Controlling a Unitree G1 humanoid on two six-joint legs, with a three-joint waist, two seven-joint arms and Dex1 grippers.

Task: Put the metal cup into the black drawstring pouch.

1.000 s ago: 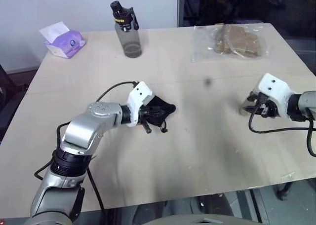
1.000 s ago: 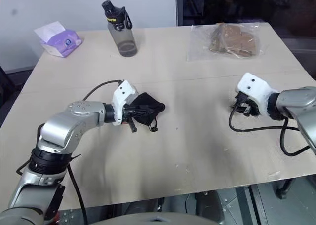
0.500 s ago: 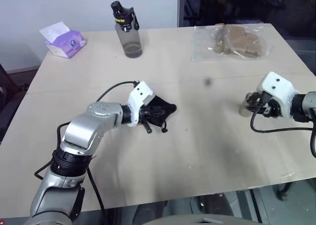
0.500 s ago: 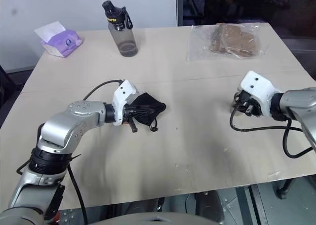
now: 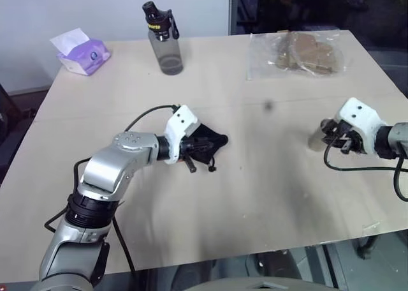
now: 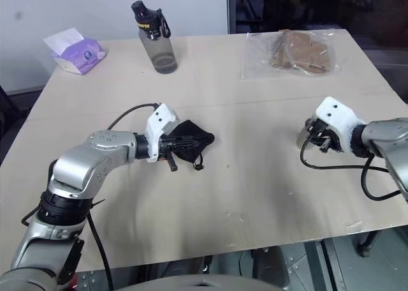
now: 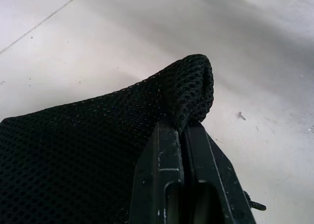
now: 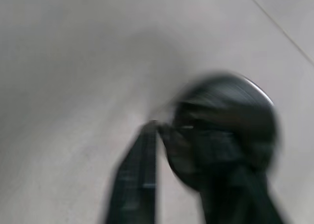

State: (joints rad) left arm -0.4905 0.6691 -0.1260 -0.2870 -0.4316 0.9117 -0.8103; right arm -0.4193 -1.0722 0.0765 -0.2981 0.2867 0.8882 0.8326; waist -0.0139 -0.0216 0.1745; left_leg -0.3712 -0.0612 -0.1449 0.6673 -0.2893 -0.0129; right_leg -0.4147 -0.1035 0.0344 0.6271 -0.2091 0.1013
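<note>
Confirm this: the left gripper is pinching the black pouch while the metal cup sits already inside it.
Not quite. The left gripper does pinch the black pouch, but the metal cup is not inside it. The left eye view shows the cup standing on the table far to the right, at the right gripper.

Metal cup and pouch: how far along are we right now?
Done: the left gripper is shut on a fold of the black drawstring pouch, holding it at mid-table. In hand: the right gripper has its fingers at the rim of the metal cup, which stands on the table well apart from the pouch. Left: carry the cup across and lower it into the pouch.
</note>
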